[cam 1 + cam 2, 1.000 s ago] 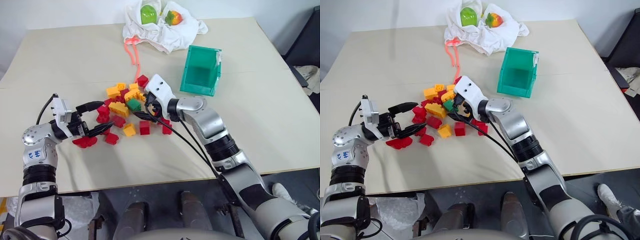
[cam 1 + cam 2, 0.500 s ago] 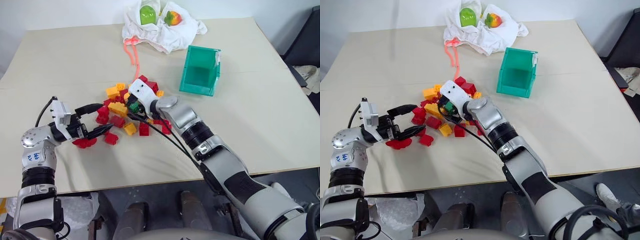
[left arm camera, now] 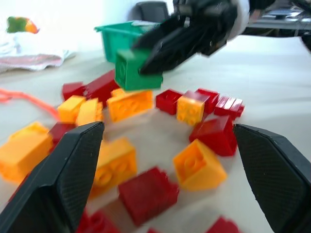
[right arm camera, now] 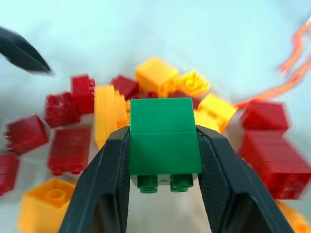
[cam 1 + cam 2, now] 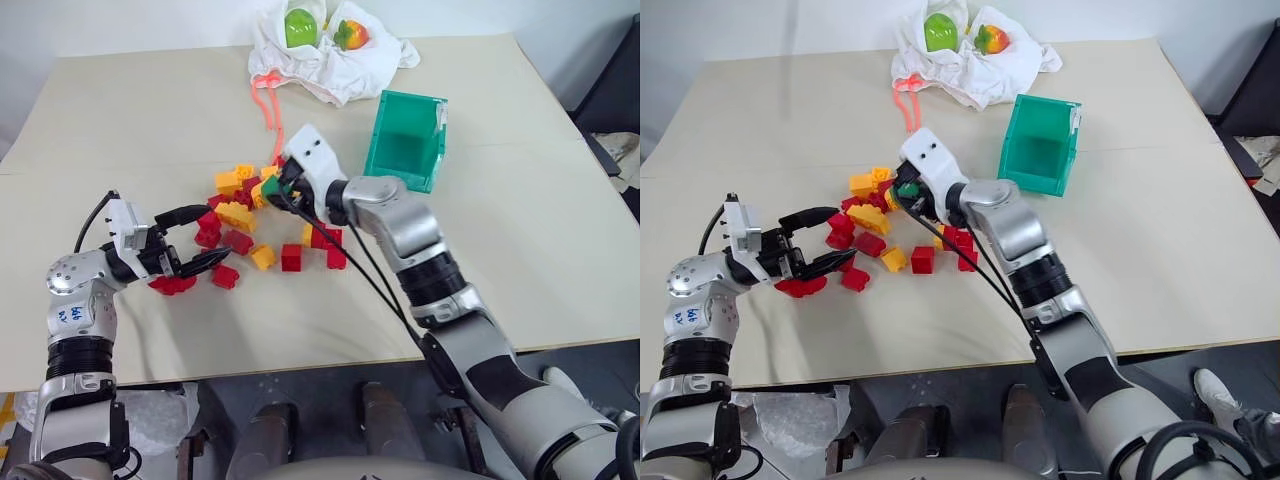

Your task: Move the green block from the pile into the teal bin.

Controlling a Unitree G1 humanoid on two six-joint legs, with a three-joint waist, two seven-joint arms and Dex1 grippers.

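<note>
The green block (image 4: 164, 141) is pinched between the two black fingers of my right gripper (image 5: 272, 188), which holds it just above the far side of the pile (image 5: 240, 215) of red and yellow bricks. The left wrist view shows the green block (image 3: 137, 70) hanging clear of the bricks under it. My left gripper (image 5: 205, 236) stands open at the pile's left edge, its fingers either side of a few red bricks without gripping any. The teal bin (image 5: 412, 98) sits to the right and farther back, its opening facing up and toward me.
A white cloth bag (image 5: 335, 60) holding a lime-green toy fruit (image 5: 298, 26) and an orange-red one (image 5: 350, 34) lies at the table's back. A pink cord (image 5: 264, 100) trails from it toward the pile. Black cables (image 5: 335, 250) hang from my right wrist over the bricks.
My right gripper has closed on the green block and lifted it off the pile, toward the back. The left gripper has stayed put and open.
</note>
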